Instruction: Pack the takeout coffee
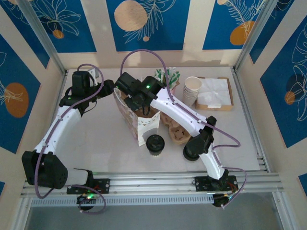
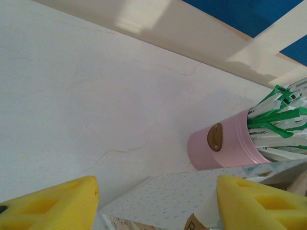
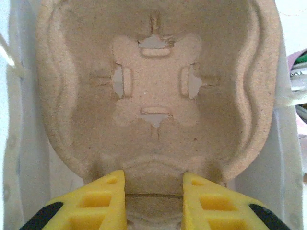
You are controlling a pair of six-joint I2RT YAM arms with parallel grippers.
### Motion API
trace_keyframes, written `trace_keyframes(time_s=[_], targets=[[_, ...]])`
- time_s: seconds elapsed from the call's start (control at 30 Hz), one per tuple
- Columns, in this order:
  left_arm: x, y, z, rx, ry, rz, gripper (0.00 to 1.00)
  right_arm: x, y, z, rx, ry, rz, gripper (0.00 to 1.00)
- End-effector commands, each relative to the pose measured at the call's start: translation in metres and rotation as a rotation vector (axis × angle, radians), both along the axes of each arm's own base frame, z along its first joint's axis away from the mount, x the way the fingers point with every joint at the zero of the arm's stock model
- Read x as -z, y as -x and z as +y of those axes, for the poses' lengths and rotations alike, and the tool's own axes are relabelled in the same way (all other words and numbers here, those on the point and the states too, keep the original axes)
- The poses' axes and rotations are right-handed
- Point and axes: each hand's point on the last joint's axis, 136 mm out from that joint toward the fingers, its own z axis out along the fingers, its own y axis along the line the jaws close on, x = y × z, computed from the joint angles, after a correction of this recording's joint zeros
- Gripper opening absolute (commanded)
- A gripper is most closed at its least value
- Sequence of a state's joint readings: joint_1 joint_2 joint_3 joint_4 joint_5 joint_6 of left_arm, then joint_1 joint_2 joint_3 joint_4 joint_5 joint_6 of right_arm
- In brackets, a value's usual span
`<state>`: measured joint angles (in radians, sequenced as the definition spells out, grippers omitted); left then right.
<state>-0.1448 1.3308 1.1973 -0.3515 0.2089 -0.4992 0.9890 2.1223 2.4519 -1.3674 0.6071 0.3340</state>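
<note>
Yellow fingers of the right hand are grasping the cup carrier inside the bag; left hand is hovering released; takeout coffee is standing alongside.

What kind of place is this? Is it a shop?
It looks like a pretend coffee shop counter, probably set up for robots to practise. There is a takeout coffee with a black lid, a stack of paper cups, and a cup carrier in a paper bag.

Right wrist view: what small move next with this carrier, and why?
Probably ease the cup carrier deeper into the bag: the right gripper pinches its rim, bag walls flank it, and the takeout coffee stands outside.
</note>
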Motion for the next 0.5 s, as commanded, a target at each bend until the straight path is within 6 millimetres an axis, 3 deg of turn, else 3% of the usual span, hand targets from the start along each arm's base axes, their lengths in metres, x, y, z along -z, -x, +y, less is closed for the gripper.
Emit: trace_keyframes(time_s=[0.0, 0.17, 0.47], targets=[[0.002, 0.004, -0.003, 0.009, 0.011, -0.003, 0.65, 0.01, 0.007, -0.019, 0.044, 0.085, 0.031, 0.28], [-0.002, 0.007, -0.009, 0.036, 0.036, -0.022, 0.65, 0.027, 0.012, -0.013, 0.021, 0.101, 0.094, 0.27], [-0.015, 0.013, -0.022, 0.111, 0.061, -0.08, 0.66, 0.032, 0.013, -0.001, -0.015, 0.02, 0.166, 0.27]])
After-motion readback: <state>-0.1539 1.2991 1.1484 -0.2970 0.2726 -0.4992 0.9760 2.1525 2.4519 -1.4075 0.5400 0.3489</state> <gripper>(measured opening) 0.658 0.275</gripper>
